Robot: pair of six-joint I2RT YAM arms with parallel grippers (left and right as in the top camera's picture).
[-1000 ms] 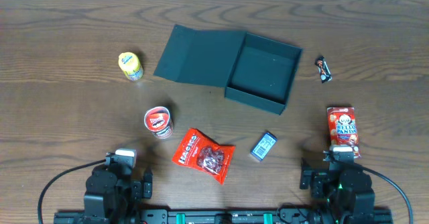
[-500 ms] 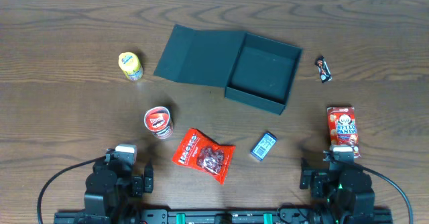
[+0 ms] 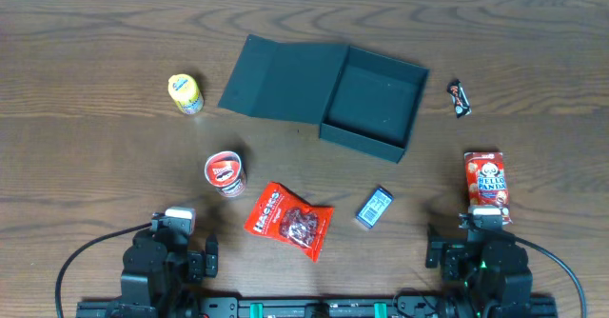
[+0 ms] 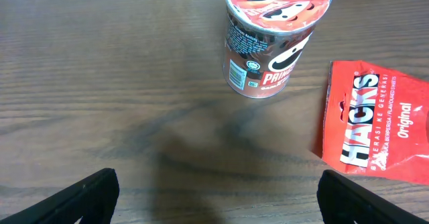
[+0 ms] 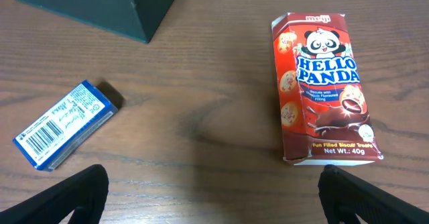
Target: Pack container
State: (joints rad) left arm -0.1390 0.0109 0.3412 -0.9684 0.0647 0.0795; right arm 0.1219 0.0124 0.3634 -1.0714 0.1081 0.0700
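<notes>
Above the table (image 3: 95,51), the left gripper (image 4: 221,200) and right gripper (image 5: 214,194) are hovering spread-fingered, needing a first snack grasped for the empty container (image 3: 376,94).

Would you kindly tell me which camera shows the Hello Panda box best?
The right wrist view: the Hello Panda box lies close, label readable. Overhead shows the box small; the left wrist view misses it.

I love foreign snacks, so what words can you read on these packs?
"HELLO PANDA", "Net Wt.: 40g": on the red box.
"HACKS", "Original": on the red bag.
"PRIN", rest turned away: on the round can.
Too small to read: blue pack, yellow can, black wrapper.
</notes>
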